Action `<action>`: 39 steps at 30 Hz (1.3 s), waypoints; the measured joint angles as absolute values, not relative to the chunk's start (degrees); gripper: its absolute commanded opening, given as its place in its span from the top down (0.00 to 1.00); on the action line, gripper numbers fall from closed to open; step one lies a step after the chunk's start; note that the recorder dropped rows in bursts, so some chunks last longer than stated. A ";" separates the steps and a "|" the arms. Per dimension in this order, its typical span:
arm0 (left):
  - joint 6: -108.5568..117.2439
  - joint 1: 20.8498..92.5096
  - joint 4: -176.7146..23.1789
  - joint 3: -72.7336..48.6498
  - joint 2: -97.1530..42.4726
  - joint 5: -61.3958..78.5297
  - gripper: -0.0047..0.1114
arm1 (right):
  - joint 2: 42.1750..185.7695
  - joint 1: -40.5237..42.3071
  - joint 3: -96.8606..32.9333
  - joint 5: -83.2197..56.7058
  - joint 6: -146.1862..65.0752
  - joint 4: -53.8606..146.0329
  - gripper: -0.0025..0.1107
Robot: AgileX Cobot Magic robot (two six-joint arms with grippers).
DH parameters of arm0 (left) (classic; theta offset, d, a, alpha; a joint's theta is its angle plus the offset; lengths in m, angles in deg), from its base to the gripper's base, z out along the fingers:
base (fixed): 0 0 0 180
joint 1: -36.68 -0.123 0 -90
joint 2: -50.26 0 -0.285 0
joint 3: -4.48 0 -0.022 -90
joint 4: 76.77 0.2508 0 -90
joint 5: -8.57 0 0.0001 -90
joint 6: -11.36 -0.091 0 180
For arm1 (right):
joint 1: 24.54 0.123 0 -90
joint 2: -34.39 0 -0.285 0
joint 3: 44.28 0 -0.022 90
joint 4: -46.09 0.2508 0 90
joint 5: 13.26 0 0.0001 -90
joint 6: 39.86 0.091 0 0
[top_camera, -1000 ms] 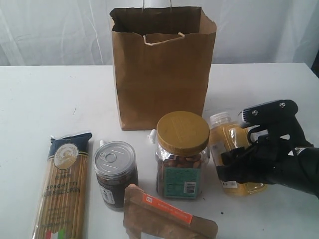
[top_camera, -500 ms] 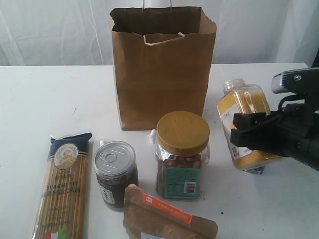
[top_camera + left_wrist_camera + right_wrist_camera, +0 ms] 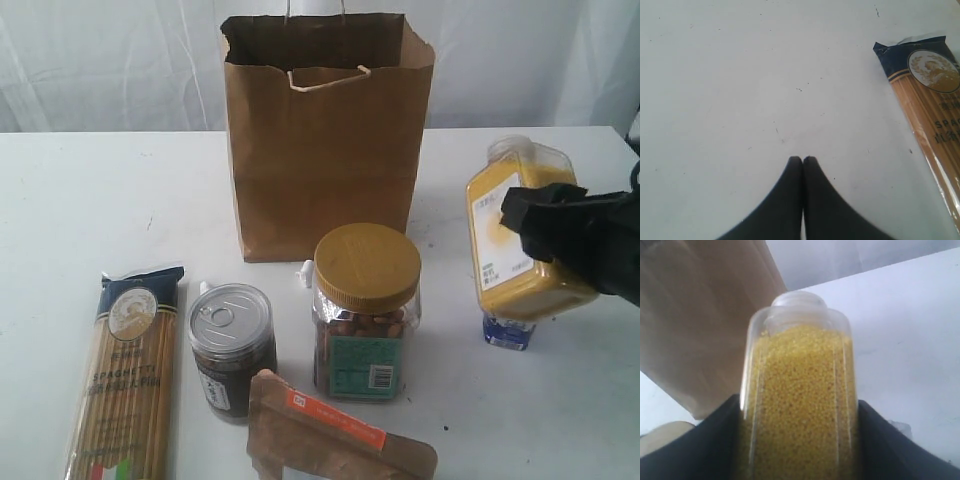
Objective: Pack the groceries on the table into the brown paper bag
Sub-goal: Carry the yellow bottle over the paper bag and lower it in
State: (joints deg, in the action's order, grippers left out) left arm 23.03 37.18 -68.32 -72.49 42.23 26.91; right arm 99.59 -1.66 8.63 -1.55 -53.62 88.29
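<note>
My right end effector [image 3: 560, 230] is about half open and clamped across the body of the white-capped yellow bottle [image 3: 510, 240], one dark finger [image 3: 715, 440] on each flank and yellow grains filling the space between them. The bottle hangs clear of the bench [image 3: 100, 200], tipped a little off upright with its cap uppermost, at about 4 o'clock from the brown paper bag [image 3: 325, 150] and well apart from it. Directly at 6 o'clock beneath the bottle stands the small white-blue carton [image 3: 507, 332]; the bottle's base hides the carton's top, so I cannot tell whether the two touch. The bag stands upright and open-mouthed at the far middle of the bench. At 6 o'clock from it sits the gold-lidded clear nut jar [image 3: 366, 310], with the dark pull-tab jar [image 3: 232, 345] just beside it at 9 o'clock and the spaghetti packet [image 3: 125, 370] lying flat further out at 9 o'clock. The orange-labelled brown pouch [image 3: 335, 435] lies at 6 o'clock in front of the two jars. My left end effector [image 3: 802, 165] is closed with its tips pressed together, holding nothing, over bare bench near the spaghetti packet's dark top end.
</note>
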 measured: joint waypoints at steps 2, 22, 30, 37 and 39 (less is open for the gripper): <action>23.03 37.18 -68.32 -72.49 42.23 26.91 0.96 | 97.74 -1.66 8.51 -1.55 -51.34 88.29 0.98; 23.03 37.18 -68.32 -72.49 42.23 26.91 0.96 | 97.93 -1.66 -12.81 1.55 -26.60 64.41 0.98; 23.03 37.18 -68.32 -72.49 42.23 26.91 0.96 | 110.98 -1.66 -22.20 12.12 -0.23 42.75 0.98; 23.03 37.18 -68.32 -72.49 42.23 26.91 0.96 | 124.02 -2.94 -26.79 31.19 15.36 33.28 0.98; 23.03 37.18 -68.32 -72.49 42.23 26.91 0.96 | 126.92 -3.94 -27.36 34.52 17.81 33.13 0.98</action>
State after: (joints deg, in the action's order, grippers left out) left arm 23.03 37.18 -68.32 -72.49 42.23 26.91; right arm 126.92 -3.94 -27.36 34.52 17.81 33.13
